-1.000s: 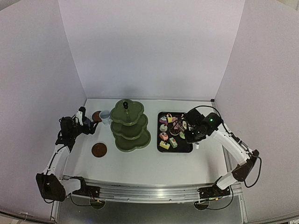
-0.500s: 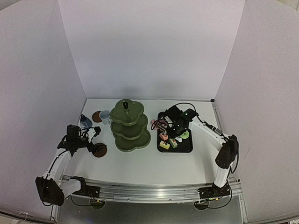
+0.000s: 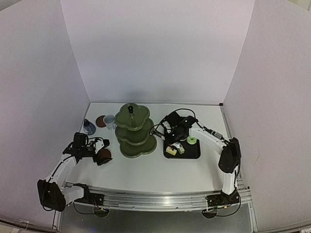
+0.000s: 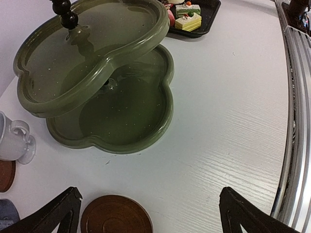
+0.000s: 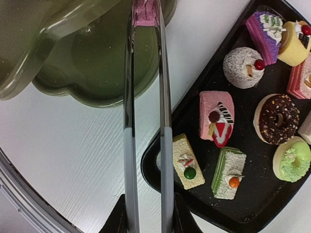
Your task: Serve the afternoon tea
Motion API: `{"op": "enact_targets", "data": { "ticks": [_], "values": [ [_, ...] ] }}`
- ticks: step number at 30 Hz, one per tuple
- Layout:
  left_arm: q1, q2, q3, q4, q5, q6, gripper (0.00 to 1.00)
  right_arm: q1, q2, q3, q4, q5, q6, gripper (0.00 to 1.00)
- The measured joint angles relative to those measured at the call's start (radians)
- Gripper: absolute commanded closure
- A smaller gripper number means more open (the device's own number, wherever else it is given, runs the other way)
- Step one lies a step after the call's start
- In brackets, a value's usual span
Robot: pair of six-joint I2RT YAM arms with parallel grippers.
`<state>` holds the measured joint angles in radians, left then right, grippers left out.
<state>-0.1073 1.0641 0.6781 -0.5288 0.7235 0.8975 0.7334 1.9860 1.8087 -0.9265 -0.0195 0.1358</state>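
Note:
My right gripper is shut on thin metal tongs. The tong tips pinch a small pink cake over the bottom tier of the olive-green stand. Several more cakes lie on the black tray, among them a pink slice and a chocolate ring. My left gripper stands open just above the table, with a brown coaster beside its left finger. The white mug, the blue-grey pot and a second coaster stand at the back left.
The tray lies right of the stand, its near left corner close under the tongs. White table surface stretches between the stand and the metal rail at the near edge. Lilac walls enclose the table on three sides.
My right arm has swung left from the tray, carrying the pink cake in the tongs to the stand. My left gripper has come forward from the pot's corner to the near coaster.

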Motion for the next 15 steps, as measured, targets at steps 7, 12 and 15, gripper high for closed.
{"op": "enact_targets", "data": {
  "ticks": [7, 12, 15],
  "values": [
    [-0.005, 0.002, 0.000, 0.006, 0.001, 0.016, 0.00, 0.018, 0.048, 0.003, 0.026, -0.019, 0.005, 1.00],
    [-0.006, 0.002, 0.000, 0.007, 0.003, 0.016, 0.00, 0.019, 0.056, 0.004, 0.064, -0.024, 0.014, 1.00],
    [-0.006, 0.001, -0.001, 0.009, 0.007, 0.013, 0.00, 0.021, 0.073, 0.007, 0.092, -0.026, 0.024, 1.00]
  ]
}}
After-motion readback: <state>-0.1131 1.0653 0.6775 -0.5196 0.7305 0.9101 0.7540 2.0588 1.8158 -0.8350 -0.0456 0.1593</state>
